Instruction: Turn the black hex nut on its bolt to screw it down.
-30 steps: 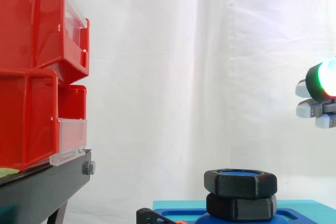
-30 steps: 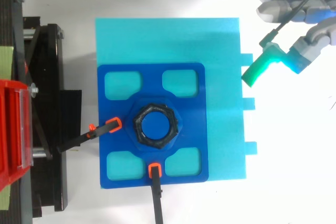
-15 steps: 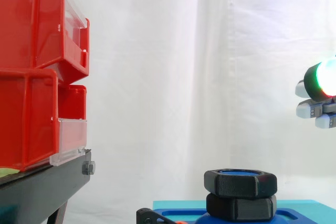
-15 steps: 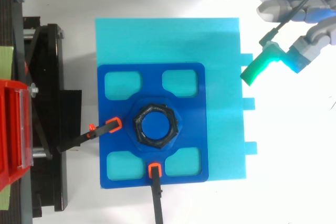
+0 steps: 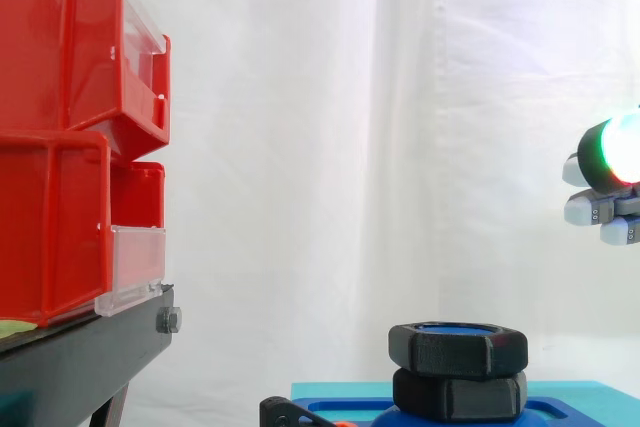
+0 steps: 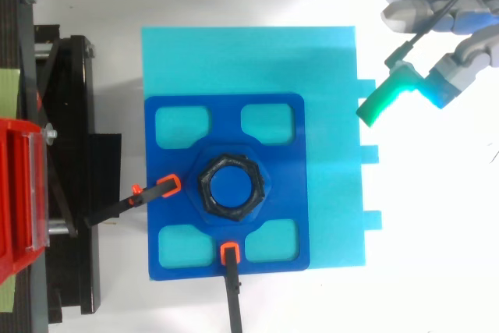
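The black hex nut [image 6: 231, 190] sits on a blue bolt in the middle of a dark blue fixture [image 6: 284, 173], which lies on a cyan plate [image 6: 327, 76]. In the side view the nut [image 5: 458, 347] rests atop a second black hex piece [image 5: 460, 395] below it. My hand [image 6: 444, 13] hovers at the top right, beyond the plate's corner, well away from the nut. Its fingers are straight and relaxed, and the thumb pad [image 6: 382, 101] glows green. From the side the hand [image 5: 605, 182] hangs high at the right edge, holding nothing.
Red bins [image 5: 70, 137] stack on a black stand [image 5: 90, 357] at the left. Two black clamps with orange tips [image 6: 168, 186] [image 6: 229, 253] pin the blue fixture from the left and front. Small tabs jut from the cyan plate's right edge.
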Controlling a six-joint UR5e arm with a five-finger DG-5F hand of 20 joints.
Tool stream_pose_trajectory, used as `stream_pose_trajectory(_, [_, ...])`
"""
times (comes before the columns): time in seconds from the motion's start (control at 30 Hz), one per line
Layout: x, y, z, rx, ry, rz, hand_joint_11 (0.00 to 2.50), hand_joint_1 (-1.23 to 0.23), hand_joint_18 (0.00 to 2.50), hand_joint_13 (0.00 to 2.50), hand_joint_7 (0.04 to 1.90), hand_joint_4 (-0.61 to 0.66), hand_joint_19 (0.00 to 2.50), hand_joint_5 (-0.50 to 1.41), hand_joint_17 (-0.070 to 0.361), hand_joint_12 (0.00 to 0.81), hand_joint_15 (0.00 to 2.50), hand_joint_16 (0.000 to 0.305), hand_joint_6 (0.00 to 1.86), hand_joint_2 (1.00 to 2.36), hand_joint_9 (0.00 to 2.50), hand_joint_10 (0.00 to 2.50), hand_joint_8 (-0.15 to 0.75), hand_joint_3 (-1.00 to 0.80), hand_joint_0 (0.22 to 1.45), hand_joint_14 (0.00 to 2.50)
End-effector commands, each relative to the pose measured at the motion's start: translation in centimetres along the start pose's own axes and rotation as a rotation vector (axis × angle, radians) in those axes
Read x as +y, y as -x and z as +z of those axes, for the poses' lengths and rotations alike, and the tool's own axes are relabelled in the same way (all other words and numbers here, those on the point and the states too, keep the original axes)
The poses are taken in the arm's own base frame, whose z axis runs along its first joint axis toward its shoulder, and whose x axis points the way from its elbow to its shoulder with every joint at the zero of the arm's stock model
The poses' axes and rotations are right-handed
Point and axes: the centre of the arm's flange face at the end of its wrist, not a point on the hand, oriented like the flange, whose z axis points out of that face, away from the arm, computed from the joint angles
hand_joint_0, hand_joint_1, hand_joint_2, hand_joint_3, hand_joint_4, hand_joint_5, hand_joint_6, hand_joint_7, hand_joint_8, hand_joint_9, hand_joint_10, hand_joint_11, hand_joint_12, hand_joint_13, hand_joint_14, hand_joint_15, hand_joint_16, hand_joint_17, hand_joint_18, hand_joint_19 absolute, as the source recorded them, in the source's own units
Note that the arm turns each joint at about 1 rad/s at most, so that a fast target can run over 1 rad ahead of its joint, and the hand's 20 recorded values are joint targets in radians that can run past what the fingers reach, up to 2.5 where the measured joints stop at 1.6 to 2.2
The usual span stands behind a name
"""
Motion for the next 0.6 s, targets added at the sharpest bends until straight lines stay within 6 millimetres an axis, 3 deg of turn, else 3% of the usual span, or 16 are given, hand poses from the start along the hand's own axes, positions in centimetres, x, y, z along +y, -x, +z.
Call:
stream_pose_trajectory(0.0, [-0.03, 0.03, -0.01, -0.001, -0.001, 0.001, 0.00, -0.40, 0.00, 0.00, 0.56, -0.09, 0.06, -0.30, 0.076, 0.261, 0.00, 0.034, 0.50, 1.00, 0.00, 0.00, 0.050, -0.50, 0.53, 0.00])
stream_pose_trajectory(0.1, [0.07, 0.02, 0.05, 0.000, 0.002, 0.001, 0.00, -0.38, 0.00, 0.00, 0.50, -0.08, 0.04, -0.30, 0.076, 0.259, 0.00, 0.034, 0.50, 1.00, 0.00, 0.00, 0.054, -0.50, 0.53, 0.00])
stream_pose_trajectory(0.57, [0.02, -0.03, 0.01, 0.001, 0.000, -0.001, 0.00, -0.41, 0.00, 0.00, 0.54, -0.08, 0.05, -0.29, 0.074, 0.255, 0.00, 0.033, 0.50, 1.00, 0.00, 0.00, 0.054, -0.50, 0.53, 0.00])
